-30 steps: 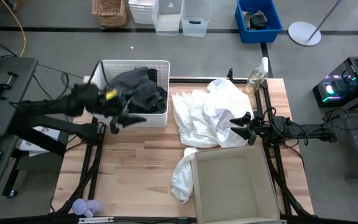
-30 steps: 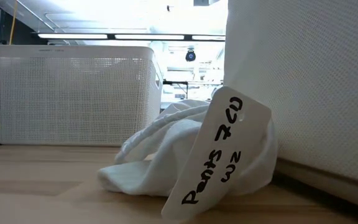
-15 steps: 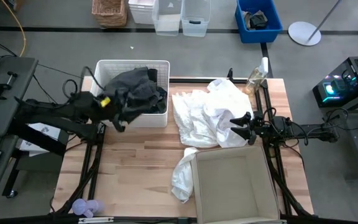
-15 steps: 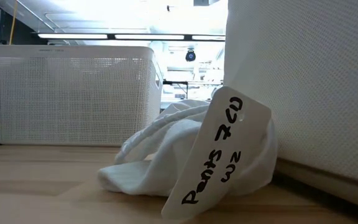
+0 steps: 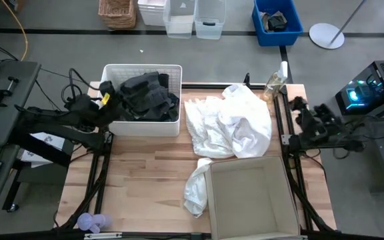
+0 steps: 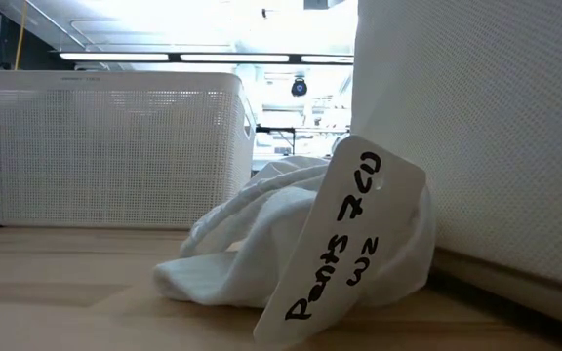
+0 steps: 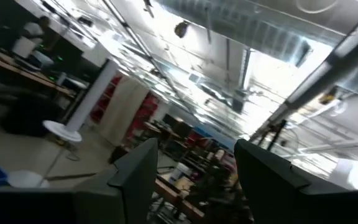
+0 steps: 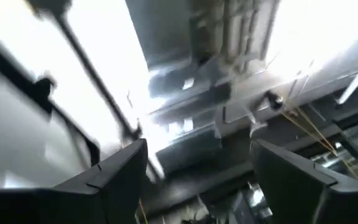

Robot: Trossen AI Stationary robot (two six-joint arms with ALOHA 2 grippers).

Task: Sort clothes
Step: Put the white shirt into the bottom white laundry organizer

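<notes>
1. Wooden surface (image 5: 139,180) carries the white basket (image 5: 122,127) holding dark clothes (image 5: 149,97).
2. White clothes (image 5: 229,123) lie right of the basket.
3. Left claw (image 7: 194,186) high over the basket, released.
4. Right claw (image 8: 197,186), well right of the basket, released.

1. A white paper tag (image 6: 351,239) leans tilted against the white garment (image 6: 261,244) on the desk (image 6: 86,283), seen in the low view. Black handwritten marker on it reads roughly "Pants 7(1)".
2. A second, shorter handwritten line on the same tag looks like "W2"; its letters are hard to tell for sure.
</notes>
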